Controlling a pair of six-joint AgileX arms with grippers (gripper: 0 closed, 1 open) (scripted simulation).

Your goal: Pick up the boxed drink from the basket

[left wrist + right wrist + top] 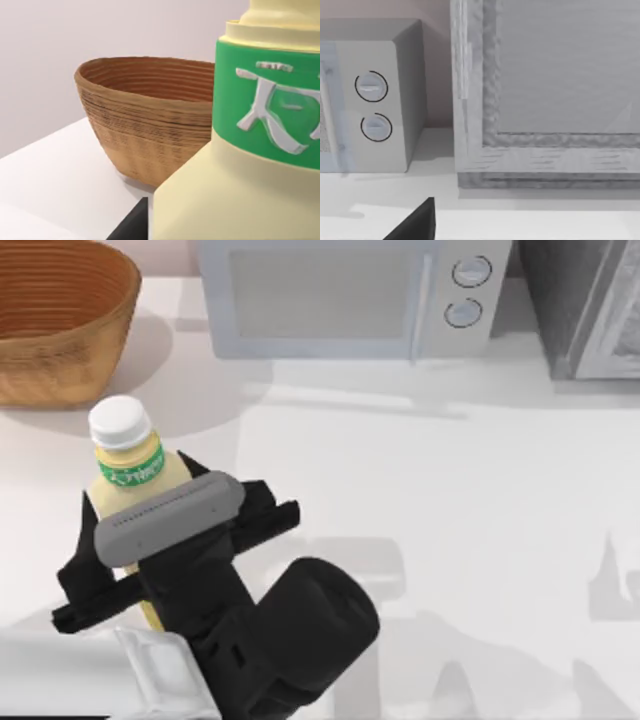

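My left gripper is shut on a pale yellow bottle with a green label band and a white cap, held at the table's left front. Up close in the left wrist view, the bottle stands in front of the basket. The basket, a round orange-brown wicker bowl, stands at the back left, beyond the bottle and apart from it. The ribbed inside that shows holds nothing; its bottom is hidden. The boxed drink is the bottle in my left gripper. A dark part of my right gripper shows low in the right wrist view.
A grey microwave with two round knobs stands at the back centre, and a grey cabinet sits to its right. A pale translucent piece is part of the left arm at the front edge.
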